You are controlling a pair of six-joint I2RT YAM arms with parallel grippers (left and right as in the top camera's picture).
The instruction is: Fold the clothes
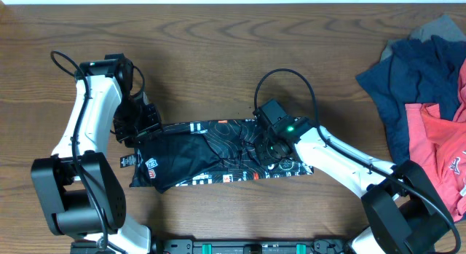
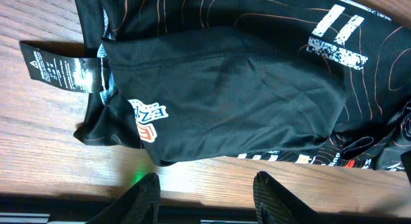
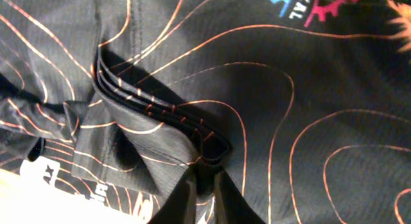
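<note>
On the brown wooden table [image 1: 218,50], the black jersey [image 1: 211,148] lies in a folded strip at centre, with a pile of navy and coral clothes [image 1: 429,101] at 3 o'clock. My right gripper [image 3: 204,192] is pinched almost closed on a jersey fold. My left gripper [image 2: 205,195], at the strip's 9 o'clock end, stands half open and holds nothing.

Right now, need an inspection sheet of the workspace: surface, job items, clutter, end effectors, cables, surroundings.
Surface: wooden table, bare wood around the work.
Job's things: black jersey lying centre as a long folded strip, care label sticking out; garment pile, navy, coral and grey, at the right edge.
Clutter: nothing seen.
End effectors: left end effector open, empty, beside the jersey; right end effector shut on a folded edge of the jersey.
Cables: black cable loop above the jersey; second cable at far left.
Surroundings: dark rig base at the front edge.
</note>
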